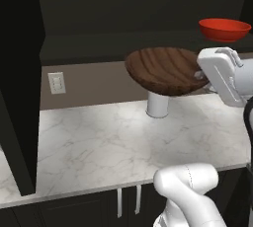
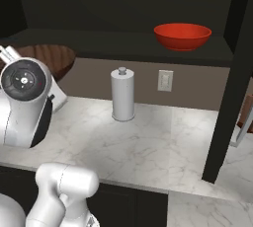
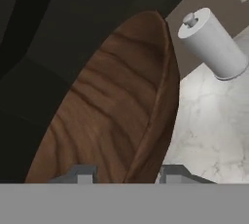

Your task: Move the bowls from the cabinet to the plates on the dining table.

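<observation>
The wide dark-brown wooden bowl hangs tilted in the air above the marble counter, just in front of the near-black cabinet. My gripper is shut on its right rim. In the hand view the rim of the wooden bowl runs between the two fingertips. The arm's hand hides part of the wooden bowl in the right base view. The glossy red bowl still sits on the cabinet shelf. The plates and the dining table are out of view.
A white paper-towel roll stands on the counter behind the held bowl. The open dark cabinet door stands at the left and another dark panel at the right. A wall outlet is behind.
</observation>
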Motion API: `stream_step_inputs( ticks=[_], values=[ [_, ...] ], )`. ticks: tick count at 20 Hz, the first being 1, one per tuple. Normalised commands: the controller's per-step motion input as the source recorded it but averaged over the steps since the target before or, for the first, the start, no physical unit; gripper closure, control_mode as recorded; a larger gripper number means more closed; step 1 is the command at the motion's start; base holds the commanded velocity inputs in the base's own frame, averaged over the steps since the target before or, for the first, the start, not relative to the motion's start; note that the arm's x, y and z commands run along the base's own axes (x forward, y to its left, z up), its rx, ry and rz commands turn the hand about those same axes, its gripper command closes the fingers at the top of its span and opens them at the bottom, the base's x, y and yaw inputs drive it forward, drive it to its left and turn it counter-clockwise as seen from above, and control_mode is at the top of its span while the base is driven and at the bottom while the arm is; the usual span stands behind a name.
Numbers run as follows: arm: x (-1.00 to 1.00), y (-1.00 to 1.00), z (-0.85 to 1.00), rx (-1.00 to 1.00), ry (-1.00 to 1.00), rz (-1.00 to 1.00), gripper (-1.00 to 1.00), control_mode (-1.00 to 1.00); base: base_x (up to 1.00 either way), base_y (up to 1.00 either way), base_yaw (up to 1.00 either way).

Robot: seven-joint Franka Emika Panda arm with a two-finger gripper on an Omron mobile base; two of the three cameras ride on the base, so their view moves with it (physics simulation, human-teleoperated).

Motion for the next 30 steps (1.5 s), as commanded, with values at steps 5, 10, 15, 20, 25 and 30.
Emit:
stream_step_inputs(
  ticks=[5, 10, 15, 20, 25, 30],
  values=[
    [-0.37, -0.07, 0.0, 0.0, 0.04, -0.02, 1.0, -1.0, 0.0, 0.0, 0.0],
    [-0.52, -0.13, -0.04, 0.0, 0.0, -0.06, 1.0, -1.0, 0.0, 0.0, 0.0],
    [-0.41, -0.05, -0.29, 0.0, 0.0, -0.07, 1.0, -1.0, 0.0, 0.0, 0.0],
    [-0.11, 0.0, -0.15, 0.0, 0.0, -0.04, 1.0, -1.0, 0.0, 0.0, 0.0],
    [0.0, 0.0, 0.0, 0.0, 0.0, 0.0, 1.0, -1.0, 0.0, 0.0, 0.0],
    [0.0, 0.0, 0.0, 0.0, 0.0, 0.0, 1.0, -1.0, 0.0, 0.0, 0.0]
  ],
)
